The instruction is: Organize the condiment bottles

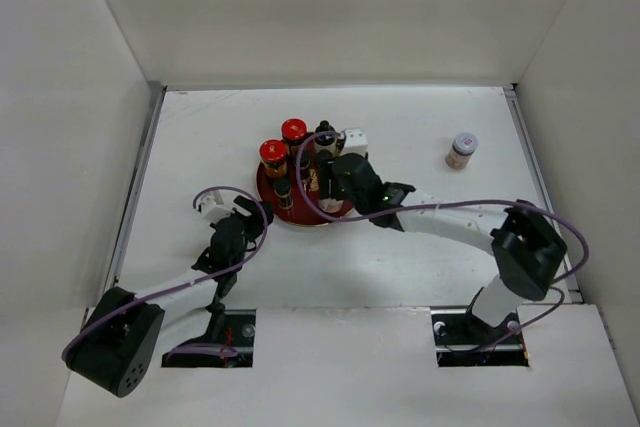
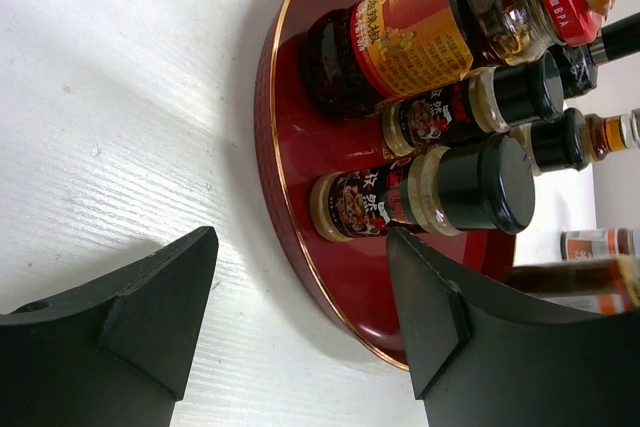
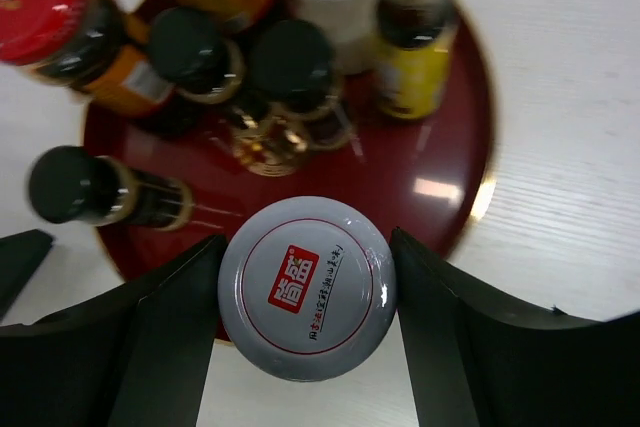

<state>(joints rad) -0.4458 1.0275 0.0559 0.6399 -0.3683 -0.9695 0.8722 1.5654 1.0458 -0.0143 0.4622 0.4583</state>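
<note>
Right wrist: right end effector [image 3: 305,239] clamped on white-lidded jar [image 3: 307,292] above tray [image 3: 445,162] edge; left end effector [image 2: 300,247] apart, empty, beside tray.

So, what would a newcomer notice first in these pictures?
A red tray at the centre, crowded with bottles. The right fingers grip a white-lidded jar at its rim. A lone jar stands apart, back right.
</note>
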